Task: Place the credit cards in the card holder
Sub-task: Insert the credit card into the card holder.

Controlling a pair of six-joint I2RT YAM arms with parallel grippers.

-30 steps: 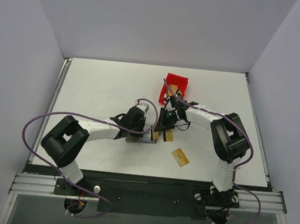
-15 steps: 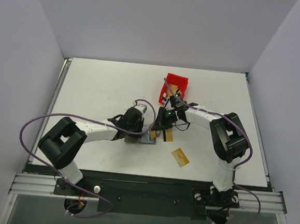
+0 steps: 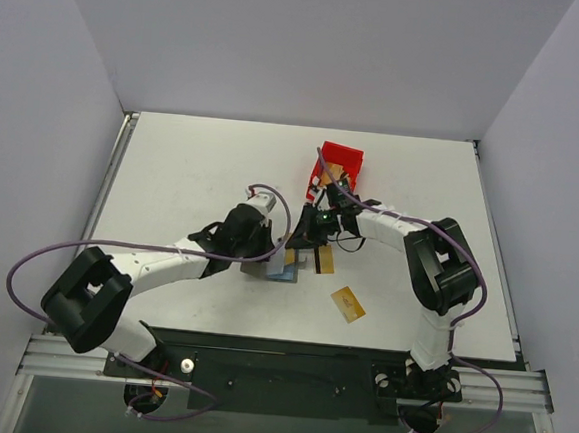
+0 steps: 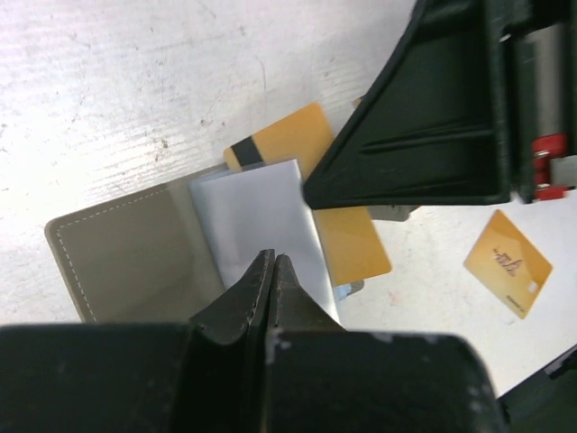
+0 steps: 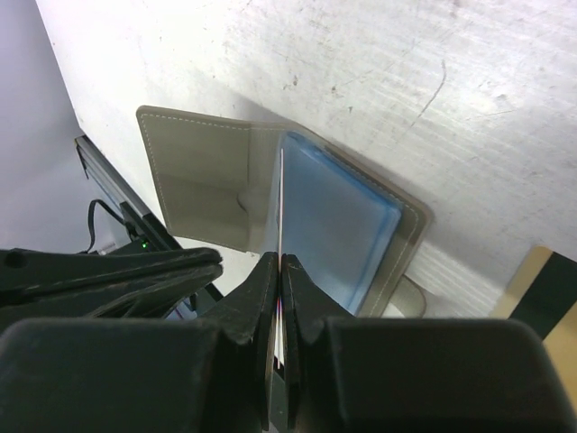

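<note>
White desk (image 3: pixel 193 169) between plain grey walls, both arms bent in toward its middle. Lying open there, near the front edge: small grey squarish card holder (image 3: pixel 282 266) with stitched flaps and bluish clear sleeves. Left end effector (image 4: pixel 273 262) pressed together, tips down at the top pale sleeve; hold on anything impossible to tell. Right end effector (image 5: pixel 281 266) pinching a gold card with a black stripe, seen edge-on, standing up from the blue sleeves. Just right of the holder, flat on the desk, another gold-tan rectangular card with a black stripe (image 4: pixel 347 244). Nearer the front and apart, a third gold card (image 3: pixel 348 303). Behind the right arm, small red plastic bin (image 3: pixel 339 160).
</note>
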